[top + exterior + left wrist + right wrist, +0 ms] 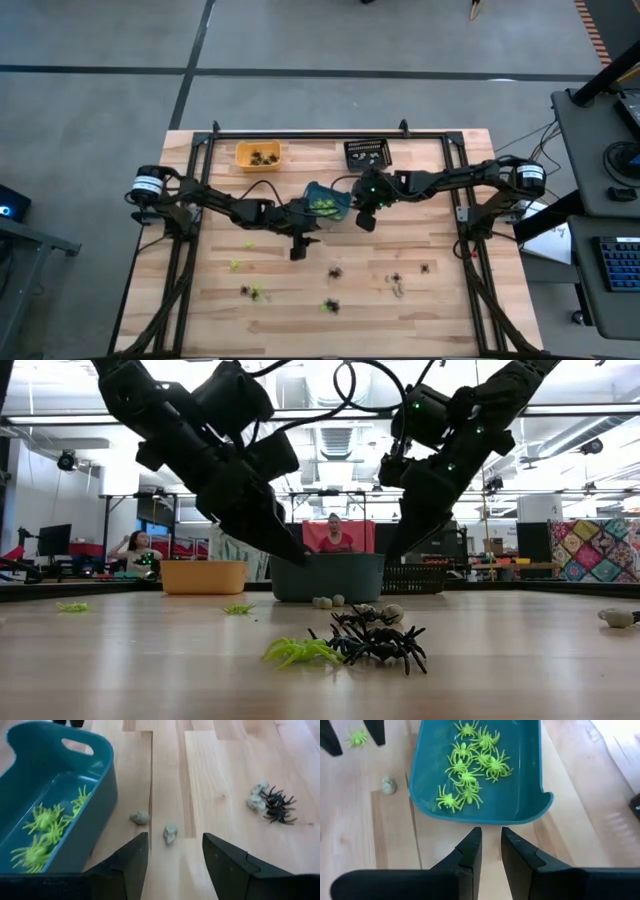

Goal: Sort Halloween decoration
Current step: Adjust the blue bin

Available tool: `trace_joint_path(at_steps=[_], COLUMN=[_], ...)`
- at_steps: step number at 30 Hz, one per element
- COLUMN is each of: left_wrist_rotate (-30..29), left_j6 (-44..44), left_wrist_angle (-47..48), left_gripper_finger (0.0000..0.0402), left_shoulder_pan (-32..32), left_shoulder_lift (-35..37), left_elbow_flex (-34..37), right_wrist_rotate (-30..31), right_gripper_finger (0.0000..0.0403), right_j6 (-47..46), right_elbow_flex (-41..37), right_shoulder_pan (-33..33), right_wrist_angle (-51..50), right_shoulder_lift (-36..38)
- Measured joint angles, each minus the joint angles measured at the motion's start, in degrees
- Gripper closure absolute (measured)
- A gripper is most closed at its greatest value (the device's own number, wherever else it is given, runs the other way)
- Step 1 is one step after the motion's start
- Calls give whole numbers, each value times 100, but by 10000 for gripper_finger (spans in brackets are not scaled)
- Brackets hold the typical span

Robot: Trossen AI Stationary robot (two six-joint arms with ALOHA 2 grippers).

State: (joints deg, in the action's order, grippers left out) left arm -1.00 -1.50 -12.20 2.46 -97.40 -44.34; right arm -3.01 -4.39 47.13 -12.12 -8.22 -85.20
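Note:
The Halloween decoration is a scatter of tiny trinkets. Lime green spiders [470, 760] lie in the teal bin [325, 203]. Others lie loose on the wooden table: pale grey ones [170, 834], black spiders [279, 807] and green ones [235, 265]. My left gripper [175, 840] hangs open just near of the teal bin, above a pale grey trinket, holding nothing. My right gripper [491, 832] hangs at the bin's right end, pointing slantwise down. Its fingers stand a narrow gap apart with nothing between them.
An orange bin [258, 155] holding dark trinkets and a black bin [367, 153] stand at the table's far edge. More spiders [335, 271] lie over the near half. A black frame rail [320, 133] runs along the far edge. People show in the room behind.

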Motion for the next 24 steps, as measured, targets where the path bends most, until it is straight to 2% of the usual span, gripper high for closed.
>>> trace_joint_path(at_steps=[3,8,10,12,19,24], left_wrist_rotate=[-2,-4,-4,-6,-6,-4], left_j6=[11,11,30,85,249,243], left_wrist_angle=[217,548,636,701,900,854], left_gripper_finger=[230,230,230,230,230,230], left_shoulder_pan=[0,0,0,0,0,6], left_shoulder_lift=[118,374,493,642,1216,1324], left_elbow_flex=[0,0,11,19,25,122], right_wrist_rotate=[-201,-1630,-1747,-1603,60,317], right_gripper_finger=[340,340,340,340,340,340], right_j6=[-55,-349,-398,-395,-328,-312], right_elbow_flex=[0,13,13,8,20,20], right_shoulder_pan=[-4,53,187,357,675,609], right_wrist_angle=[-98,-136,-4,233,728,740], right_shoulder_lift=[37,69,0,-95,-263,-238])
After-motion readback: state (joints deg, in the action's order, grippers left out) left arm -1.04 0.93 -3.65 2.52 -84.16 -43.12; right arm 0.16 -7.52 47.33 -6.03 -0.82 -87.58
